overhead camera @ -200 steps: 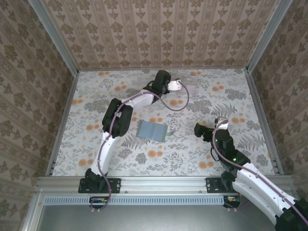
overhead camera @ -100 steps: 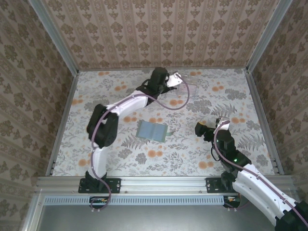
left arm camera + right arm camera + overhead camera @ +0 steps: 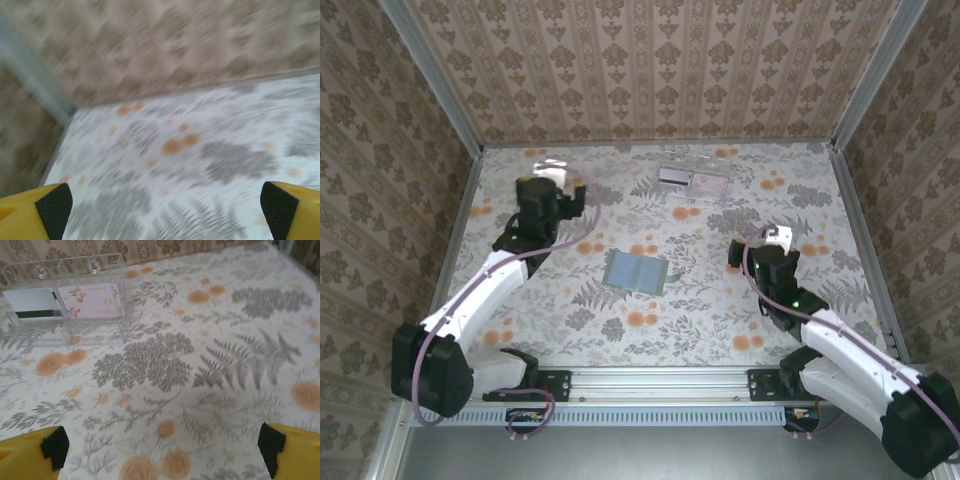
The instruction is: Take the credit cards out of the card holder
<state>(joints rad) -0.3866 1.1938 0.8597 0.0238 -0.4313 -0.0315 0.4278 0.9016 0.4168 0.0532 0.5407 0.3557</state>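
Two cards [image 3: 90, 301] lie in the far-edge tray [image 3: 92, 327], left pincer [image 3: 165, 206] and right pincer [image 3: 161, 447] both spread empty; you'd next reach the holder [image 3: 636, 271] at the middle of the surface [image 3: 720, 330] for any card left.

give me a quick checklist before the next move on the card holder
1. left gripper open with nothing between its fingers: ok
2. right gripper open and empty: ok
3. card holder flat on the table, apart from both arms: ok
4. cards in the holder's slots: cannot tell, too small in the top view
5. pink card and striped card lying in the clear tray: ok
6. left wrist view sharp enough to aim by: not ok, blurred
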